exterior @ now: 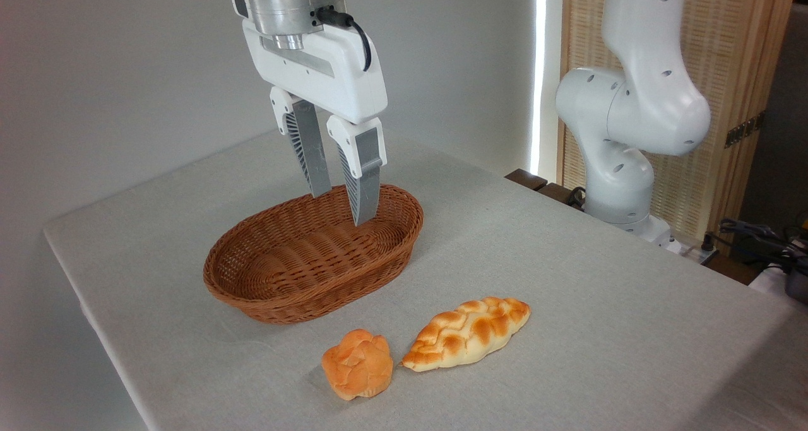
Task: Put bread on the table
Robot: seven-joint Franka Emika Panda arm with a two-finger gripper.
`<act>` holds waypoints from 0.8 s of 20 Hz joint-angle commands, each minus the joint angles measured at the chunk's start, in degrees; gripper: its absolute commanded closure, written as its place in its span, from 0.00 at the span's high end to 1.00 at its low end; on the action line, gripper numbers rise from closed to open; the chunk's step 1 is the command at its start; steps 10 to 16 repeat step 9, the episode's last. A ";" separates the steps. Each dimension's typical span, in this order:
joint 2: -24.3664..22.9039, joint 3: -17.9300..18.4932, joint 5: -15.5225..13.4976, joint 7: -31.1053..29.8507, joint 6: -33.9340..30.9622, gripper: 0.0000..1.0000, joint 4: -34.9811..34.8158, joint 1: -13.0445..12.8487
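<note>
You have the bread (466, 334) lying flat on the table (600, 305), in front of the basket (314, 254) and toward the near edge. It is a long braided loaf with pointed ends, golden-orange on the raised plaits and paler in the creases, its length running diagonally from lower left to upper right. Its left tip sits just beside the bun (357, 363), nearly touching it.

Count what you see: one loaf, one small round knotted bun, one brown oval wicker basket with nothing visible inside it, and one table under light-grey cloth.

Your gripper (345, 207) hangs above the far end of the basket, well apart from the loaf. Its two ribbed grey fingers (365, 185) are spread with a clear gap between them and grip nothing; the tips point down over the basket's rim. The arm's white base (625, 134) stands at the table's right side.
</note>
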 commanded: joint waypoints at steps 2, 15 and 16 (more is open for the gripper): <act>1.06 4.36 0.33 1.23 -0.87 1.00 1.40 -2.62; 1.41 3.75 0.68 1.32 -0.87 1.00 1.40 -2.62; 1.41 3.75 0.68 1.32 -0.87 1.00 1.40 -2.62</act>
